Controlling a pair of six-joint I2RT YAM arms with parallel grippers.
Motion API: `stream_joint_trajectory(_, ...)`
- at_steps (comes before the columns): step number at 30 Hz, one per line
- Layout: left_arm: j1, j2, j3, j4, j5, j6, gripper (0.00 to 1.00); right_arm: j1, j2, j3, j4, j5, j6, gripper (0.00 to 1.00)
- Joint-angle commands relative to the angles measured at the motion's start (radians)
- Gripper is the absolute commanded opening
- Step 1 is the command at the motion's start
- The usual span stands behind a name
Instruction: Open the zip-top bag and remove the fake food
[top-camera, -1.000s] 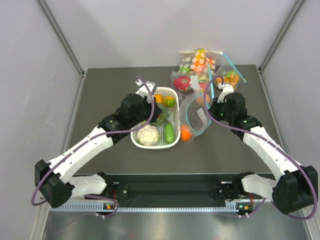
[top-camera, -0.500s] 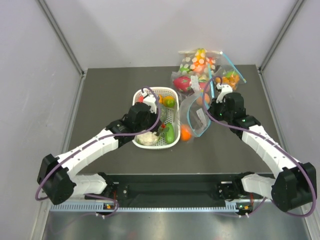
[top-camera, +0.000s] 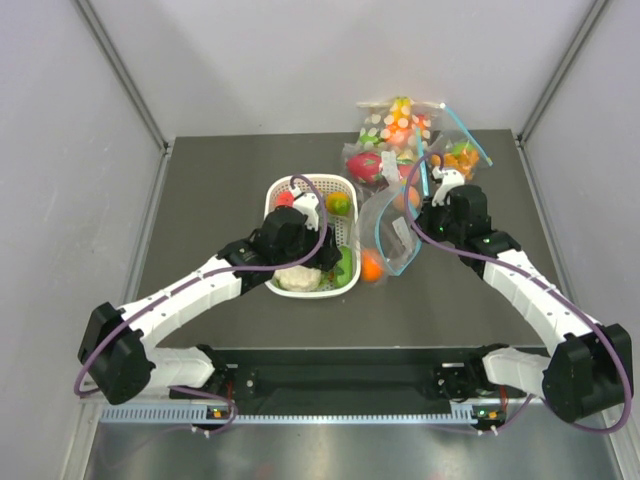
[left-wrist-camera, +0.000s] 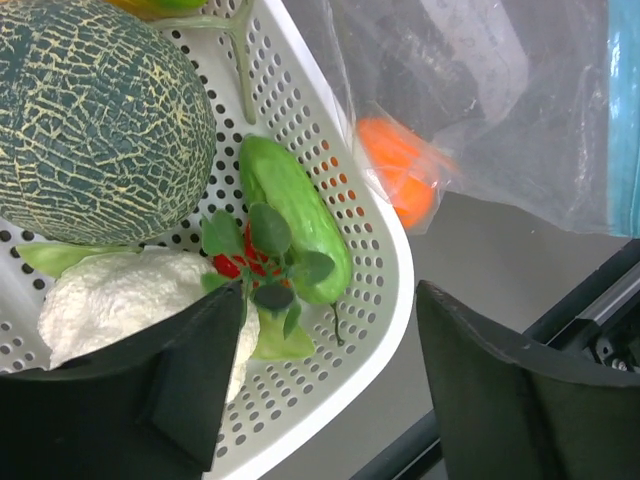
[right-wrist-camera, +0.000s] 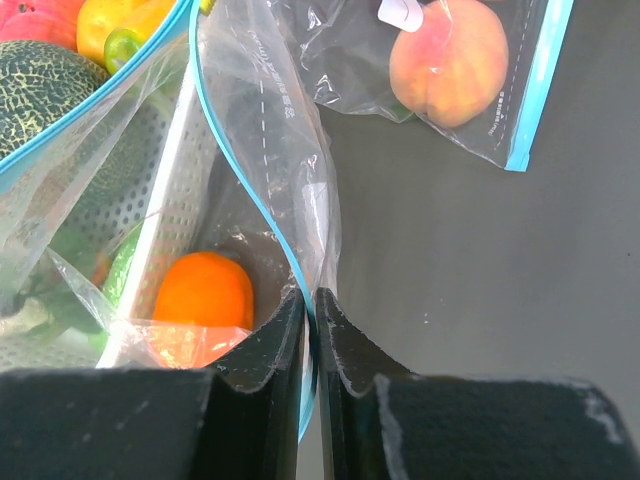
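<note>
My right gripper (right-wrist-camera: 310, 310) is shut on the blue zip rim of the clear zip-top bag (right-wrist-camera: 260, 120), holding its mouth open right of the basket (top-camera: 310, 178). A round orange fruit (right-wrist-camera: 200, 290) lies inside the bag (top-camera: 395, 235), against the basket's wall. My left gripper (left-wrist-camera: 330, 400) hangs open over the basket's near right corner (left-wrist-camera: 400, 290), with nothing between its fingers. Under it lie a green cucumber (left-wrist-camera: 295, 220), a white cauliflower (left-wrist-camera: 120, 300) and a small red piece with green leaves (left-wrist-camera: 255, 260).
A large netted melon (left-wrist-camera: 90, 120) fills the basket's middle, with yellow and green pieces (top-camera: 338, 203) at its far end. Other filled bags lie behind: one with a pink dragon fruit (top-camera: 365, 165), one with a peach (right-wrist-camera: 460, 60), one with orange pieces (top-camera: 460, 158).
My left gripper has come down a little toward the basket's near side and opened. The red leafy piece now lies free in the basket. The right arm has held still.
</note>
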Motion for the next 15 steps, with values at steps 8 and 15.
stream_joint_trajectory(8, -0.004, -0.038, 0.092, -0.034, -0.062, 0.074, 0.75, 0.002, -0.006, 0.044, 0.032, -0.017, 0.001, 0.10)
stream_joint_trajectory(15, -0.044, 0.040, 0.311, -0.008, -0.033, 0.155, 0.61, 0.002, -0.014, 0.039, 0.027, -0.029, 0.005, 0.10)
